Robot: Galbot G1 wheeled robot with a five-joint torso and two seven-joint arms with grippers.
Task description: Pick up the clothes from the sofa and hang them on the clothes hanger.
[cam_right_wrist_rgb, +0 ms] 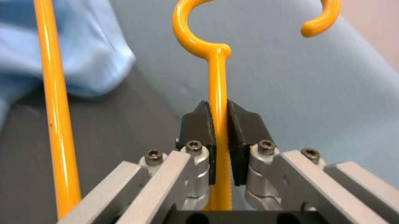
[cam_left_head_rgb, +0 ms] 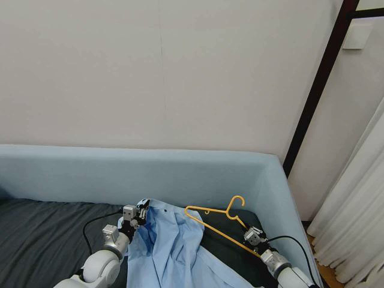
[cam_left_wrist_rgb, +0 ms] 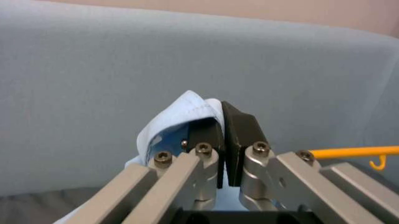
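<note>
On sofa (cam_left_head_rgb: 180, 174) seat, toward right corner: light blue shirt (cam_left_head_rgb: 171, 249) lies rumpled on dark cushion, yellow hanger (cam_left_head_rgb: 211, 219) just beside it, one hanger end at shirt edge. Touching or under fabric, cannot tell.

Left gripper (cam_left_head_rgb: 141, 211) at shirt's upper edge, jaws pinched closed on fabric fold.

Right gripper (cam_left_head_rgb: 254, 234) jaws clamped on hanger shoulder arm below hook.

Shirt looks thin, soft, floppy, light; likely bunches and slips, so best held at collar or shoulder seam.

Hanger looks stiff, smooth, light; may swivel in shoulder-arm grip.
</note>
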